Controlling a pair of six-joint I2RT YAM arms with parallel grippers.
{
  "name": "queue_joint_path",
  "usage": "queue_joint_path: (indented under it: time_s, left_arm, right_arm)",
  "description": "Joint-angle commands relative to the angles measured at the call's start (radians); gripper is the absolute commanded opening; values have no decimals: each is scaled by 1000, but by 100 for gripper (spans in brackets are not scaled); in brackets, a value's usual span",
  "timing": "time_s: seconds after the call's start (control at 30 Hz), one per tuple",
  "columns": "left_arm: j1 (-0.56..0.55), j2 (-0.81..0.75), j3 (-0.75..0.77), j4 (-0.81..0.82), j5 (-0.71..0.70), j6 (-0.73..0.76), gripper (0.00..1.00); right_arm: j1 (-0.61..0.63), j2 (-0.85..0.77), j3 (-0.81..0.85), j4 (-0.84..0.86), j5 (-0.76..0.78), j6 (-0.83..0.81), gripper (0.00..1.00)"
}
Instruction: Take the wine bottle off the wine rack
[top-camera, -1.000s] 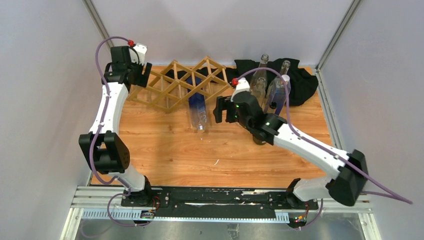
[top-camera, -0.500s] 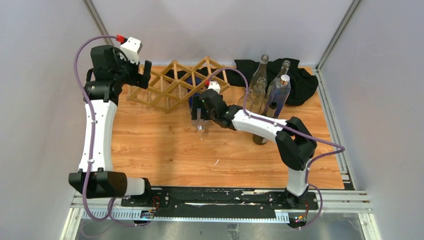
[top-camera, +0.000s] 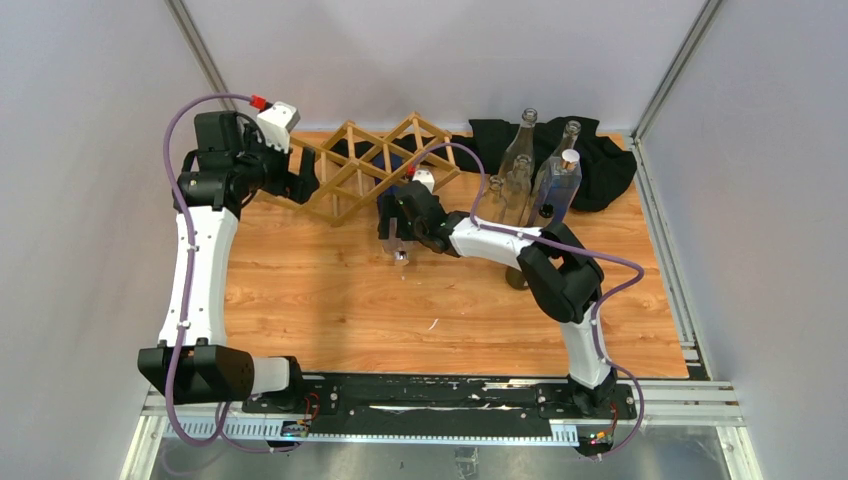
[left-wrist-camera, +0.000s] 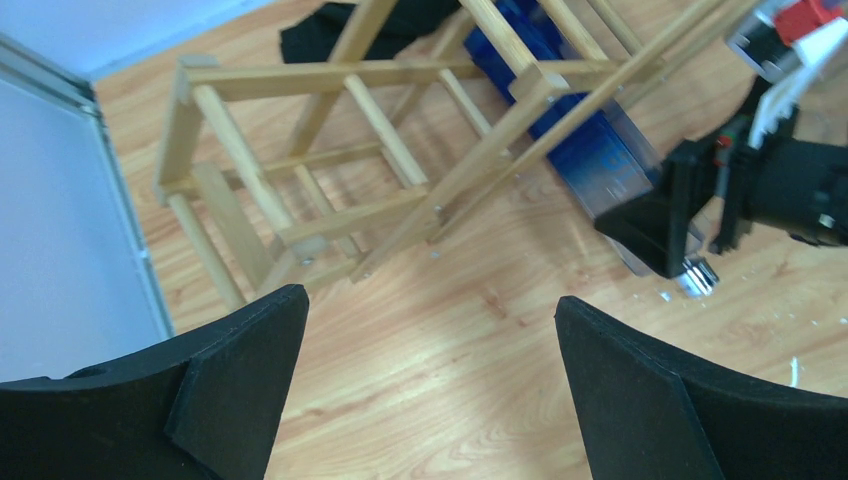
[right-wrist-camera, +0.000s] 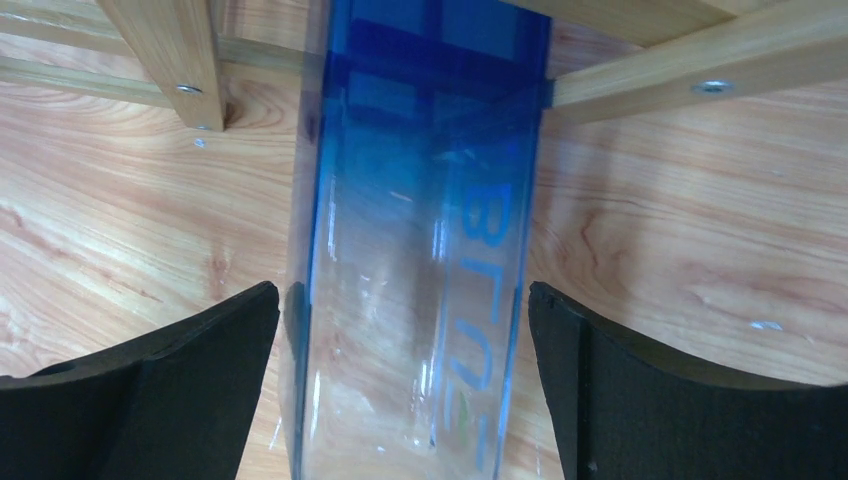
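Observation:
The wine rack (top-camera: 372, 165) is a light wooden lattice lying at the back of the table. A clear and blue wine bottle (top-camera: 399, 205) rests in it, with its neck (top-camera: 401, 256) sticking out toward the front. My right gripper (top-camera: 396, 228) is open and straddles the bottle's body (right-wrist-camera: 420, 250), a finger on each side with a thin gap. My left gripper (top-camera: 305, 184) is open at the rack's left end. Only bare wood lies between its fingers (left-wrist-camera: 428, 305). In the left wrist view the rack (left-wrist-camera: 400, 170) lies ahead, with the bottle (left-wrist-camera: 590, 150) beyond it.
Several glass bottles (top-camera: 520, 170) stand upright at the back right, in front of a black cloth (top-camera: 605, 160). A dark round object (top-camera: 516, 280) sits under the right arm. Grey walls close in both sides.
My right arm reached left and brought its gripper down over the bottle, opening wider. My left gripper opened and moved up and right beside the rack's left end.

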Motion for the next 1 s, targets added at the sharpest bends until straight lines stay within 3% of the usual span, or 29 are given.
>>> queue_joint_path:
  time_s: [0.0,0.07,0.27,0.43,0.7,0.97]
  left_arm:
    - [5,-27,-43,-35,120,28,100]
    - [4,-33,-60,-47,140,48,100]
    - [4,-62,-145,-66,180,132,100]
    - [5,-70,-222,-71,197,192,100]
    - [-2,-51,-317,-72,229,309,100]
    - [-27,-3,-314,-72,217,405,100]
  right_arm:
    - [-12,37,26,70,-58,39,98]
    - [-13,39,9,116,-88,49,92]
    - [-16,0,-63,215,-146,73,53]
    - [-16,-49,-110,240,-172,97,3]
    - [0,-180,-207,223,-243,166,0]
    - [65,-364,-306,58,-226,163,0]
